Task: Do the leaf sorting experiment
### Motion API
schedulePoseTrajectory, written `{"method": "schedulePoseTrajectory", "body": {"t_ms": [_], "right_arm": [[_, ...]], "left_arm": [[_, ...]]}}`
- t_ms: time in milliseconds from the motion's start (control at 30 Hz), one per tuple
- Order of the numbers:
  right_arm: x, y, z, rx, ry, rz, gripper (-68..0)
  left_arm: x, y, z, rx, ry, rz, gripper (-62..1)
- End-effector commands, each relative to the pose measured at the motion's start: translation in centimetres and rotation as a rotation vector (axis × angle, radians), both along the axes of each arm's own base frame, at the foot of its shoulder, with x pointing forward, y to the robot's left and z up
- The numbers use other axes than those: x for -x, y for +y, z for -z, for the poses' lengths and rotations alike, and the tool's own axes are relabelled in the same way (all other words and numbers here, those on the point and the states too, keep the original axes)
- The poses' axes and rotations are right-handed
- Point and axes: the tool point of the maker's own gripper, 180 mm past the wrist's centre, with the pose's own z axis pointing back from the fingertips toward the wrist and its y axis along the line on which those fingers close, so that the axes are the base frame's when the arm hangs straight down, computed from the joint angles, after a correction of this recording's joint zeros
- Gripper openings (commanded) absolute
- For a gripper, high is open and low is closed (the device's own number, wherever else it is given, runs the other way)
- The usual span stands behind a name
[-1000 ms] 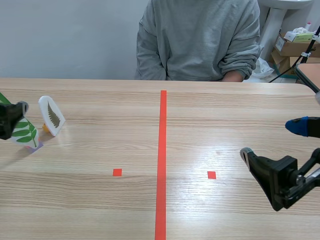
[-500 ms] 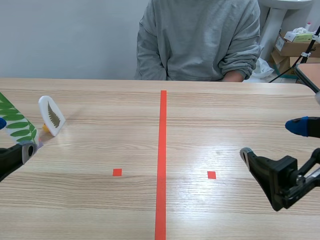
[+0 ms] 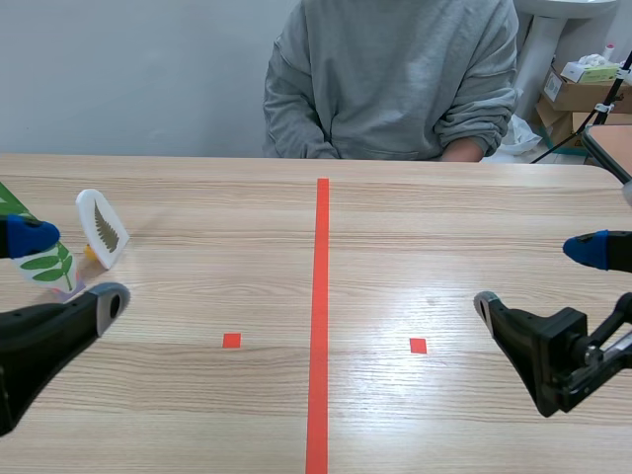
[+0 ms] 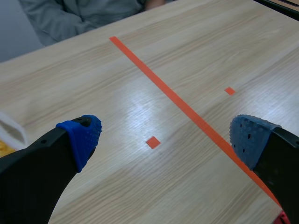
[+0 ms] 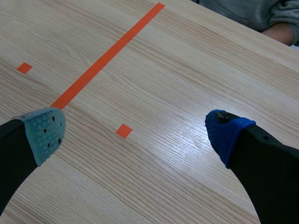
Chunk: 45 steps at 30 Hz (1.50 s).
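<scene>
The green leaf card [image 3: 45,265], just beside the white fern card [image 3: 103,228], is half hidden behind the left gripper [image 3: 74,267]. Its jaws gape empty near the fern card. The right gripper [image 3: 533,276], well apart from it, is also spread and holds nothing.

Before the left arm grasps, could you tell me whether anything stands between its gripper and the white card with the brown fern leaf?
Nothing visible does: only bare wooden table lies between the open left gripper and the white card with the brown fern leaf; the green-leaf card stands aside.
</scene>
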Motion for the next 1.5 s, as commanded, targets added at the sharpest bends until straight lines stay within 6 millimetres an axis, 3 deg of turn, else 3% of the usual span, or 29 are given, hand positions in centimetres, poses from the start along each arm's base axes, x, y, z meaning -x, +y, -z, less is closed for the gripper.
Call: {"method": "schedulePoseTrajectory", "body": {"t_ms": [0,267,1467], "right_arm": [[-0.5,-0.3,-0.7,-0.004,-0.028,0.005,-5.6],[-0.5,-0.3,-0.7,-0.004,-0.028,0.006,-5.6],[-0.3,-0.4,-0.1,0.014,0.004,0.01,-5.6]], "left_arm": [[0.3,-1.1,-0.1,0.038,0.006,0.026,-2.2],[0.9,-3.2,0.6,0.077,0.041,0.06,-2.2],[0.8,-3.4,0.2,0.106,0.039,0.057,-2.2]]}}
